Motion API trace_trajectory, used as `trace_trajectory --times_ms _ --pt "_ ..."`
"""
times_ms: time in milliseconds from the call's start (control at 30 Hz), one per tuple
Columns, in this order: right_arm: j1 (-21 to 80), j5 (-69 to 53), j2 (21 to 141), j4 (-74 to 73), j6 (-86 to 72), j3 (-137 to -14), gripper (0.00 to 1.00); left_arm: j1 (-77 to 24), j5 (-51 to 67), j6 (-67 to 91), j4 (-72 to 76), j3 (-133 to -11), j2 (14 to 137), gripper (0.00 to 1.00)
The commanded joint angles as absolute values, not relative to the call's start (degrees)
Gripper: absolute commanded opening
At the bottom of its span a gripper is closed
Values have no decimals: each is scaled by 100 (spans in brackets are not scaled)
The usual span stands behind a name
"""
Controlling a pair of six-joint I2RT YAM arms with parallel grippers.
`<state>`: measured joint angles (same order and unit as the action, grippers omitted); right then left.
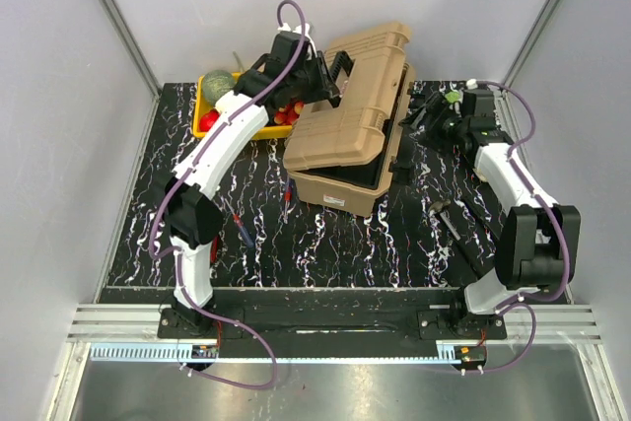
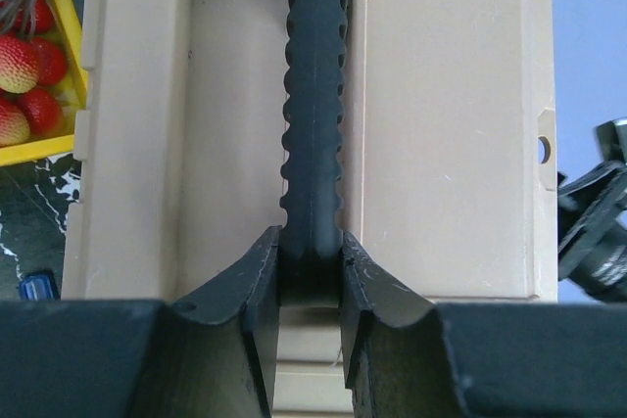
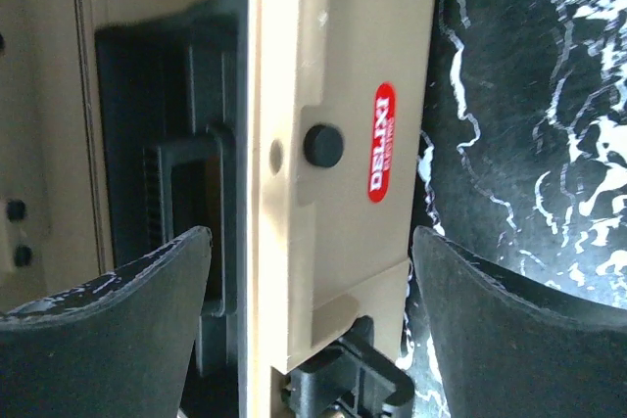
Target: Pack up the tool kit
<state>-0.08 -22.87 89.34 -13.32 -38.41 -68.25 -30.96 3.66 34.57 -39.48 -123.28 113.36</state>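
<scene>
Tan toolbox (image 1: 345, 145) sits centre frame on the worktop (image 1: 394, 244), its lid (image 1: 360, 96) part-raised and tilted over the base. Left pincer (image 2: 311, 266) is clenched on the lid's black handle (image 2: 313, 95), likely so the lid swings on its hinge under control rather than dropping. Right pincer (image 3: 309, 242) is released, its fingers straddling the box's side wall (image 3: 294, 271) beside the red sticker (image 3: 382, 142); contact is unclear. I judge it still moving, and about to close. Black inner tray (image 3: 167, 163) shows inside.

Loose tools lie on the worktop: a red-handled tool (image 1: 286, 199) and a blue-handled tool (image 1: 244, 231) lower left of the box, and a dark tool (image 1: 444, 219) lower right — packing looks unfinished. Yellow crate (image 1: 212, 125) of fruit sits upper left, just beside the lid.

The worktop is black with white veining. Pale plain walls (image 1: 89, 96) stand on three sides, and a metal rail (image 1: 325, 327) runs along the bottom edge.
</scene>
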Motion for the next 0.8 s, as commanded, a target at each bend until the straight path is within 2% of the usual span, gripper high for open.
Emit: trace_trajectory --times_ms 0,267,767 --pt "456 -2057 8736 -1581 -3253 -7189 88 -2594 658 4165 -2215 -12402 10284 0" --pt "729 -1671 9026 -1836 -2883 -7409 83 -2049 1177 4262 -2074 -11902 10003 0" --pt "853 -1056 9580 -2505 -2575 -7638 79 -634 2689 4430 -1732 -10319 9677 0"
